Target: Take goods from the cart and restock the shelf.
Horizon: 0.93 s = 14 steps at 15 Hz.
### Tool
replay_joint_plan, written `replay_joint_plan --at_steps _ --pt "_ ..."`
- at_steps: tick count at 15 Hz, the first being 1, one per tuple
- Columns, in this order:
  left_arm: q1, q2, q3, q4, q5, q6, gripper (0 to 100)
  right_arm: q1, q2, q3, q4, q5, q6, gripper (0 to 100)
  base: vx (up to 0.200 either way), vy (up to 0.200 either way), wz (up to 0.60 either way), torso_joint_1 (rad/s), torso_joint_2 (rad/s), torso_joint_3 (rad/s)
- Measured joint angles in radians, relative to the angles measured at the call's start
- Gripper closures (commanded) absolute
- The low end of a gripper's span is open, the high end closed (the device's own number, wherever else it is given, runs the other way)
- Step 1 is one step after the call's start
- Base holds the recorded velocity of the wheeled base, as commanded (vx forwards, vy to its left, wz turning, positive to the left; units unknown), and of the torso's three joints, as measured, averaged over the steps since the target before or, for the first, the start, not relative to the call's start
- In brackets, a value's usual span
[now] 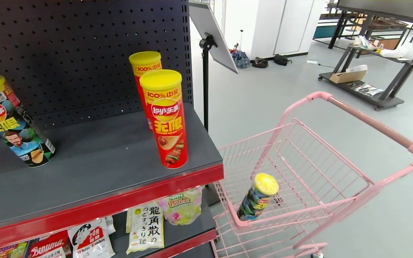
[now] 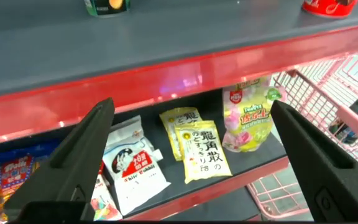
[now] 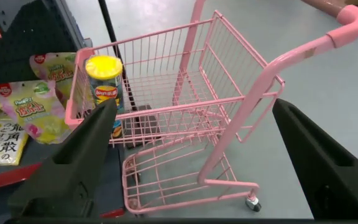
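Note:
A pink wire cart (image 1: pixel 368 123) stands right of the shelf (image 1: pixel 102 168), and its rim (image 3: pixel 272 68) is also in the right wrist view. One dark chip can with a yellow lid (image 1: pixel 258 196) leans in the cart's near left corner (image 3: pixel 104 84). On the grey top shelf stand two red chip cans (image 1: pixel 165 118), one behind the other, and a dark can (image 1: pixel 13 122) at the far left. My left gripper (image 2: pixel 192 109) is open and holds nothing, in front of the shelf's red edge (image 2: pixel 166 87). My right gripper (image 3: pixel 194 109) is open in front of the cart.
Snack bags (image 1: pixel 145 227) lie on the lower shelf (image 2: pixel 204 149). A sign board on a black stand (image 1: pixel 206 71) rises just behind the shelf's right end. Black racks (image 1: pixel 371 82) stand far back right. Bare grey floor surrounds the cart.

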Motion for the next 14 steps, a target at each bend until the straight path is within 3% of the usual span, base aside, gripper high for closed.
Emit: replay_joint_plan --at_steps 14 --pt "0.000 0.000 0.000 0.000 0.000 0.000 0 0.000 0.000 0.001 0.001 0.001 -0.003 0 0.000 0.000 0.00 -0.150 0.48 0.325"
